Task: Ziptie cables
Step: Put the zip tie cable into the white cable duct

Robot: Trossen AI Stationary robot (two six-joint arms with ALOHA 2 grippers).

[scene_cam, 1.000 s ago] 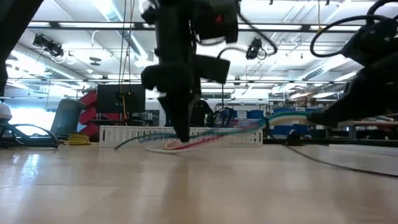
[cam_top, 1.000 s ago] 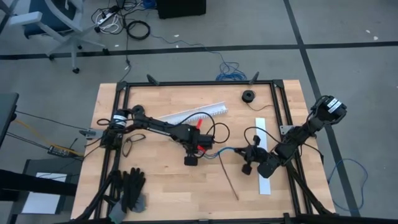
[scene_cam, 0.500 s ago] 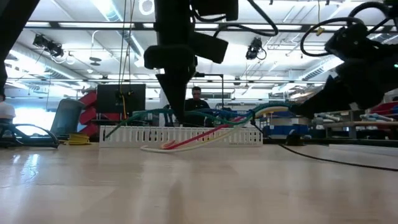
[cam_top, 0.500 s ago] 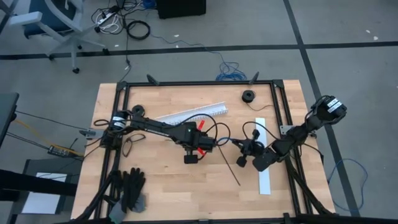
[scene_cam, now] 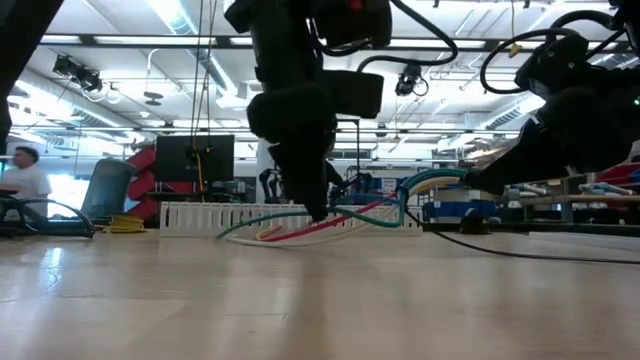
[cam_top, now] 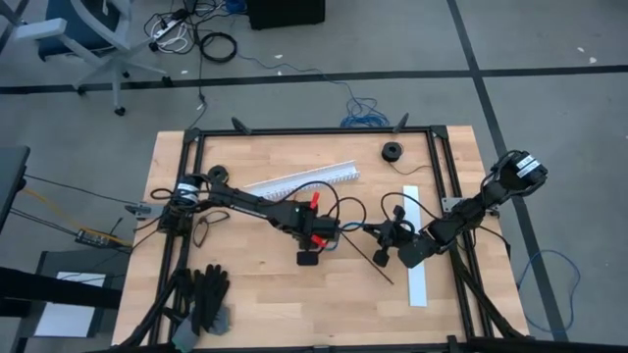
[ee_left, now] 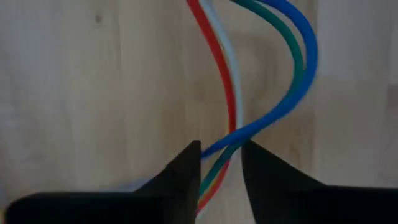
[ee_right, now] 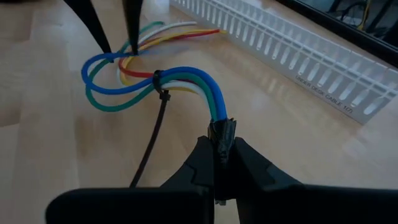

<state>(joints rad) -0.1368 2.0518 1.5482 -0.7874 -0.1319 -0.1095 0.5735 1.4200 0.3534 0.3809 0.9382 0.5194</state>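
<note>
Counter (cam_top: 255, 304): light wood, black frame, white slotted channel (cam_top: 304, 178) toward the back, black gloves at the near left corner. Room behind is a workshop; a person now sits at far left in the low view, and the one behind the channel half a second ago is gone.

Change: left gripper (ee_left: 219, 163) has just eased off; its fingers stand slightly apart, straddling the cables (ee_right: 146, 81) without clamping. It has also moved a little nearer.

Right gripper (ee_right: 221, 149) stays clamped on the bundle's dark end, mid-counter, right of centre.

Zip tie (ee_right: 163, 93) is looped round the bundle, tail (ee_right: 148, 149) trailing. My read: tie is on; cinching is done or nearly so.
</note>
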